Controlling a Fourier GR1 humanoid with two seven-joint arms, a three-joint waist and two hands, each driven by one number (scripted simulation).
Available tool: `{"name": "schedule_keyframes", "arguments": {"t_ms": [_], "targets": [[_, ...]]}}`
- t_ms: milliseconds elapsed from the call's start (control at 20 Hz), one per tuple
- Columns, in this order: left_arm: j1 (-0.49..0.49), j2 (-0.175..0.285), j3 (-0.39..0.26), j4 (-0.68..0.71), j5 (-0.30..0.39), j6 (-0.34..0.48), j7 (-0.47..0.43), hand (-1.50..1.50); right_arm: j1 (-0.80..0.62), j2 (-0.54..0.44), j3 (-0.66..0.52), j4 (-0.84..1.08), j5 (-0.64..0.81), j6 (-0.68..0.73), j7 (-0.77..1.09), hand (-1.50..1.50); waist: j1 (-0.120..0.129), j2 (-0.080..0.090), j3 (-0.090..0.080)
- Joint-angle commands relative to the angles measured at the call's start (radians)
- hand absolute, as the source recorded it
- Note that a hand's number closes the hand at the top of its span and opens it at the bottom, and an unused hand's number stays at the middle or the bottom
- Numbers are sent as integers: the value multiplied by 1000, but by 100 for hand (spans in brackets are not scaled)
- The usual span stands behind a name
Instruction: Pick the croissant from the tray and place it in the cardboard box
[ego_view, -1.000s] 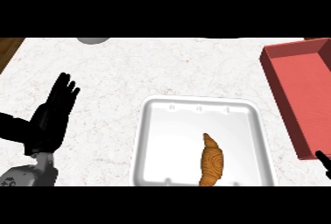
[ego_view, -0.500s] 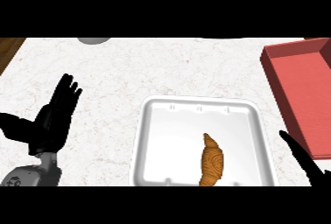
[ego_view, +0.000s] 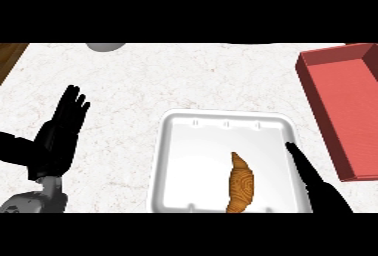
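Note:
A golden-brown croissant (ego_view: 240, 183) lies lengthwise in the lower middle part of a white tray (ego_view: 184, 150) near the view's bottom edge. My right hand (ego_view: 310, 177) comes up from the lower right, fingers straight, over the tray's right rim, a little to the right of the croissant and apart from it. The box (ego_view: 343, 105) at the right edge looks red, is open on top and holds nothing. My left hand (ego_view: 59, 132) rests open at the left, fingers up, well away from the tray.
A grey round object (ego_view: 105, 46) shows partly at the counter's far edge, upper left. A brown strip (ego_view: 9, 57) marks the counter's left end. White speckled counter (ego_view: 184, 75) lies between tray and box.
My right hand has risen from the lower right corner and stretched up along the tray's right rim toward the croissant. The left hand, tray, croissant and box have not moved.

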Motion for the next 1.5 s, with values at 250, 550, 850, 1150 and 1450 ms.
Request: {"name": "schedule_keyframes", "arguments": {"t_ms": [250,550,850,1150,1450], "targets": [[-19,36,70,-16,20,-60,66,0,-29,158,-2,167,112,11,-3,-150,-3,0,1],[-40,-23,75,72,-1,-74,-21,0,15,199,-15,144,126,60,6,-150,-7,1,1],[-35,-46,52,35,-57,-44,13,0,-44,255,-69,290,138,87,-52,-150,-2,1,1],[32,-76,47,5,-63,-77,-11,0,42,278,-42,261,213,94,-64,-150,-5,0,1],[-24,-73,85,1,-74,-77,41,0,-33,327,-126,332,167,157,-117,-150,-4,0,1]]}}
